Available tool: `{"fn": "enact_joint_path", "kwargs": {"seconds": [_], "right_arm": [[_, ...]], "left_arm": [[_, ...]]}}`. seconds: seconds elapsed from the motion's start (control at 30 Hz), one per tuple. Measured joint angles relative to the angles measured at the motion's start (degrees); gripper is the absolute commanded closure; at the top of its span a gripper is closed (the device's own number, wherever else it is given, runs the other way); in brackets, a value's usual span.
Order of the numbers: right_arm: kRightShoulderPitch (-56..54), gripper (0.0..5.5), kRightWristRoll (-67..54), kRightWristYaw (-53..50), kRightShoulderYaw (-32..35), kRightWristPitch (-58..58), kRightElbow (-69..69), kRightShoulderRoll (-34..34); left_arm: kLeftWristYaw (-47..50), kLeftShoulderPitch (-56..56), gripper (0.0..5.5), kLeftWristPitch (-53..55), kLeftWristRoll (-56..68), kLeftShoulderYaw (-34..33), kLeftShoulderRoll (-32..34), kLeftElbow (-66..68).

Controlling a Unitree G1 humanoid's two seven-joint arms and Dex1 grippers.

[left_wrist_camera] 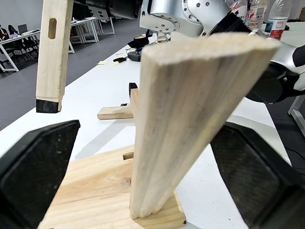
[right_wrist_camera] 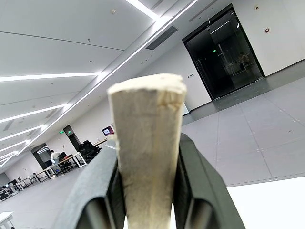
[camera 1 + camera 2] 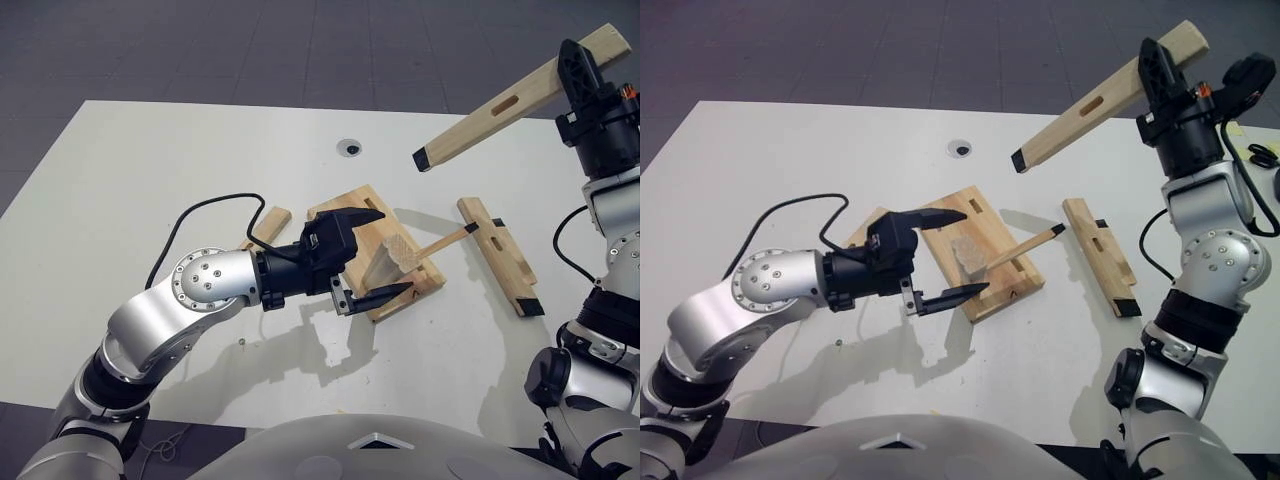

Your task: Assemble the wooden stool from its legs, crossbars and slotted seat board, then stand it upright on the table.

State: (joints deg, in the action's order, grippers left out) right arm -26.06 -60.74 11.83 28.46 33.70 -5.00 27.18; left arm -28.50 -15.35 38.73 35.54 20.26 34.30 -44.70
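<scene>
two grippers over a white worktop, read from near to far. nearest us, the left gripper lies low over the slotted seat board, its jaws released and spread wide. between the jaws stands the upright leg, a short thick piece leaning slightly, its foot on the board. in the left wrist view we see a clear gap between the wood and one pad; at the other pad we cannot tell whether there is contact. the seat board lies flat near the middle of the worktop, turned at an angle to its edges. a black cable loops from the left wrist. just beside the board, on the robot's left, a short wooden piece lies flat, partly hidden by the gripper. a thin crossbar with a dark tip runs from the foot of the upright leg toward the robot's right. beside that tip a second leg, slotted, lies flat on the worktop, dark-capped at its near end. farther back and well above the worktop, the right gripper has its jaws clenched on the upper end of a third leg, which slants down toward the robot's left, dark cap lowest. beyond the board we note a small round dark fitting in the worktop.
</scene>
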Motion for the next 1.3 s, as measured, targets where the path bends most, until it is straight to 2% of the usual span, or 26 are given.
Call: {"fn": "enact_joint_path", "kwargs": {"seconds": [0.3, 0.43, 0.6, 0.73, 0.97, 1.3], "right_arm": [[0.45, 4.48, 0.87, 0.27, -0.03, 0.0, -0.42, -1.26], [1.12, 4.48, 3.37, 0.22, -1.13, -0.17, -0.78, -1.42], [2.53, 4.48, 15.53, 2.81, -5.95, -5.8, -1.16, 0.37], [7.84, 4.48, 22.1, 7.82, -8.84, -11.14, -4.91, 1.11], [15.53, 4.48, 24.99, 12.59, -9.29, -14.12, -9.72, 0.79], [20.67, 4.48, 29.53, 16.37, -15.45, -17.52, -15.39, -0.58]], "left_arm": [[1.18, 0.7, 2.93, -4.05, -9.05, -0.23, -2.48, 5.46], [0.58, 1.88, 3.41, -5.37, -10.81, -0.16, -4.03, 7.65], [-0.2, 1.59, 3.41, -8.74, -13.88, 0.76, -5.61, 10.53], [-0.18, 1.06, 3.41, -10.56, -16.96, 0.83, -6.25, 12.53], [-0.34, 2.97, 3.41, -12.92, -19.76, 1.09, -6.24, 12.32], [-0.25, 3.36, 3.41, -13.29, -20.85, 1.23, -6.88, 12.31]]}}
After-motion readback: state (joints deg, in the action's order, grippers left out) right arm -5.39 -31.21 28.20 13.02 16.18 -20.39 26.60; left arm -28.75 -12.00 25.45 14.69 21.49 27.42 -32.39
